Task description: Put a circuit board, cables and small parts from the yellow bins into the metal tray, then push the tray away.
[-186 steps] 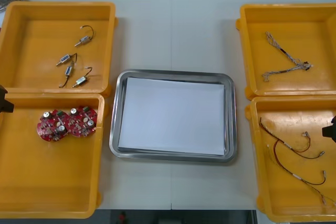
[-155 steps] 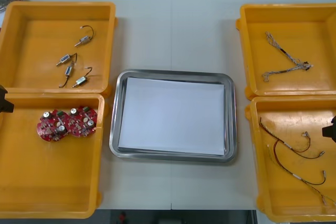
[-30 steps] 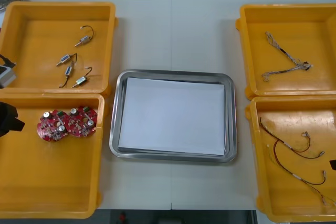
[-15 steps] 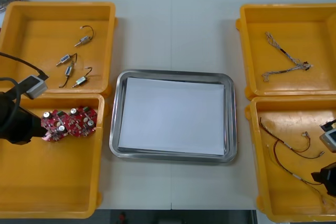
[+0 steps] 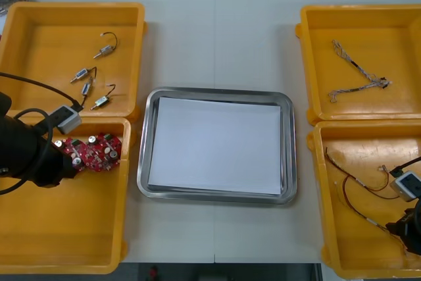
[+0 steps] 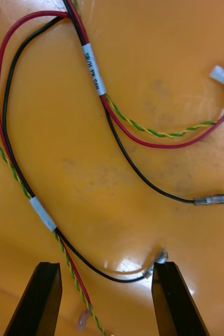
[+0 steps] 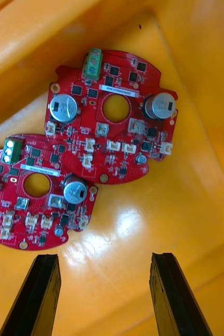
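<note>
Two round red circuit boards lie overlapping in the near left yellow bin. My left gripper hangs open just above the bin floor, a short way from the boards, with nothing between its fingers. In the front view the left arm covers part of one board. My right gripper stands open over the red and yellow cables and a black cable in the near right bin, one loop lying between its fingers. The metal tray, white inside, sits mid-table.
Several small metal parts with wire tails lie in the far left bin. A twisted blue and white cable lies in the far right bin. Bin walls stand close on both sides of the tray.
Both arms have come in from the table's sides. The left one has moved right over the circuit boards; the right one has dropped into the near right bin over the cables.
</note>
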`<state>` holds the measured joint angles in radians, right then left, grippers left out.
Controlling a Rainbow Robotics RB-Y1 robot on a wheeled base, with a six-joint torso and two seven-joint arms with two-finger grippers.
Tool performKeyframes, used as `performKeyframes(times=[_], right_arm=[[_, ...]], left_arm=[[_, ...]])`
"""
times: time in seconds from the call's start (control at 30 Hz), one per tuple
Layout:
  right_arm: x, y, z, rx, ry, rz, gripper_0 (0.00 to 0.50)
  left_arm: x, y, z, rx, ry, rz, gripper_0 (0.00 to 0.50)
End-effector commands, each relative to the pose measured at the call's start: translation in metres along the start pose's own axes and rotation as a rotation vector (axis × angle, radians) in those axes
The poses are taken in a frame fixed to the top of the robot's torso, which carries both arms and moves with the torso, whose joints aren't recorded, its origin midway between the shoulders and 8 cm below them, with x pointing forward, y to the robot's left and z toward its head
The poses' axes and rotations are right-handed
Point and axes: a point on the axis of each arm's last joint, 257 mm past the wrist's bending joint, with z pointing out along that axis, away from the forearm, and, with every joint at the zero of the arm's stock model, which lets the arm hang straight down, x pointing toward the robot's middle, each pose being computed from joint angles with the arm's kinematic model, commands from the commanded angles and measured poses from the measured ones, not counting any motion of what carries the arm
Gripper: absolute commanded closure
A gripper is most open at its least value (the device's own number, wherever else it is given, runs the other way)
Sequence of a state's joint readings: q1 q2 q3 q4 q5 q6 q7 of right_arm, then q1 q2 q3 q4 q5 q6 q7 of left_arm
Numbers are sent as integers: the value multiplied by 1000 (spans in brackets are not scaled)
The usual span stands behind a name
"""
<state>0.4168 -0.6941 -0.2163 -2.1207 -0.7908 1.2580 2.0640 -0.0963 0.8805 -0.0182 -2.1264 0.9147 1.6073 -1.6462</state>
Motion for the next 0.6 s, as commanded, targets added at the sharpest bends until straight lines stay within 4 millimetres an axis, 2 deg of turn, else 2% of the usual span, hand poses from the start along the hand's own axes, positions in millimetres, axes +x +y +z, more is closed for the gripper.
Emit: performKeyframes(times=[0.03, 0.37, 0.6], right_arm=[[14, 11, 11, -16, 27, -58, 0], [22, 17, 26, -20, 25, -52, 0], [23, 19, 31, -17, 19, -57, 0]], left_arm=[[-16, 16, 4, -26, -27, 197, 0], [-28, 16, 13, -38, -71, 316, 0], [-28, 19, 19, -45, -70, 336, 0]])
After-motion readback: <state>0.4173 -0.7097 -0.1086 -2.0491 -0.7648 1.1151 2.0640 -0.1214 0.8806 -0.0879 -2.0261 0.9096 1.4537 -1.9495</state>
